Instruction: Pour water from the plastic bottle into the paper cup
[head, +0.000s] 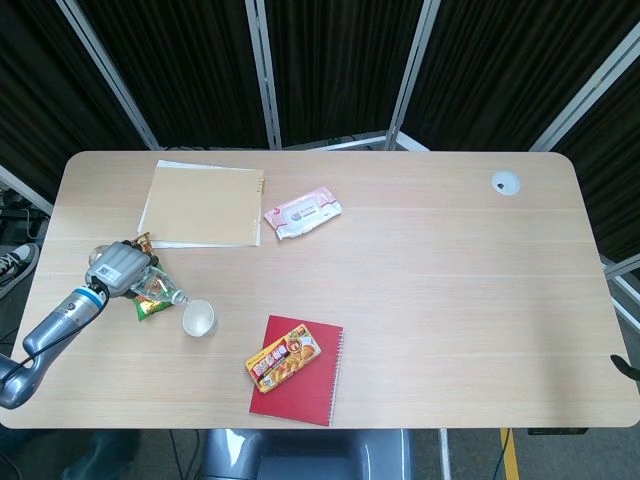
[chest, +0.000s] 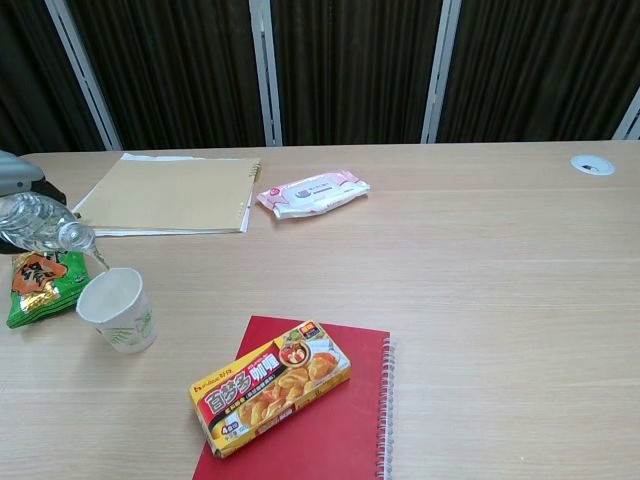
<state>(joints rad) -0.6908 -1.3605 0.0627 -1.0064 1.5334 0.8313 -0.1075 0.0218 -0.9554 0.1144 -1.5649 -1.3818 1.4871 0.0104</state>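
Note:
My left hand (head: 113, 268) (chest: 18, 178) grips a clear plastic bottle (head: 156, 289) (chest: 42, 224), tilted with its neck pointing down to the right. A thin stream of water runs from the bottle's mouth into the white paper cup (head: 198, 318) (chest: 117, 310), which stands upright just below and to the right of it. In the chest view only the edge of the hand shows at the left border. Only a black tip of my right hand appears, at the right edge of the head view.
A green snack packet (head: 146, 305) (chest: 38, 285) lies under the bottle. A tan folder (head: 203, 205) and a pink wipes pack (head: 302, 213) lie farther back. A curry box (head: 283, 359) rests on a red notebook (head: 304, 385) right of the cup.

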